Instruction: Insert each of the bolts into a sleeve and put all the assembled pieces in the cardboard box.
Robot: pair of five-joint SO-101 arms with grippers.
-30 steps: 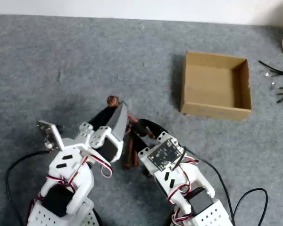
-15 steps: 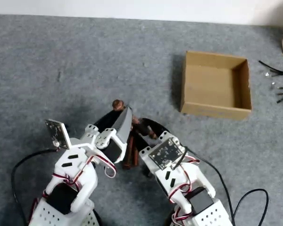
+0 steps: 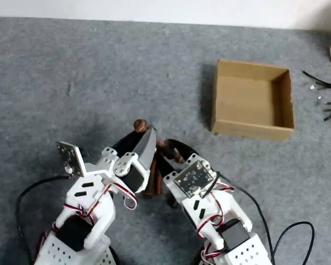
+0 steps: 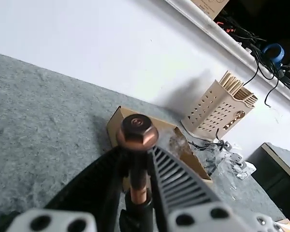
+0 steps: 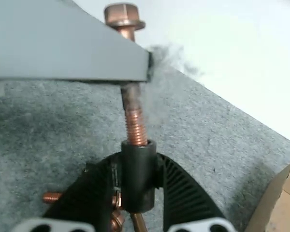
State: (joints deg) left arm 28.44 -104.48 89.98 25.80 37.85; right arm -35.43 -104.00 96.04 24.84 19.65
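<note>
Left gripper (image 4: 137,166): clamps bolt (image 4: 137,131)
Right gripper (image 5: 136,186): clamps sleeve (image 5: 137,166), bolt tip in its mouth
Risk: misaligned bolt may jam, twisting sleeve loose

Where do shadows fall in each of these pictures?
High view: the cardboard box shades the carpet left of it. Left wrist view: the slotted holder throws a soft shadow on the white wall. Right wrist view: a soft dark patch lies beyond the bolt, at the carpet's far edge.
</note>
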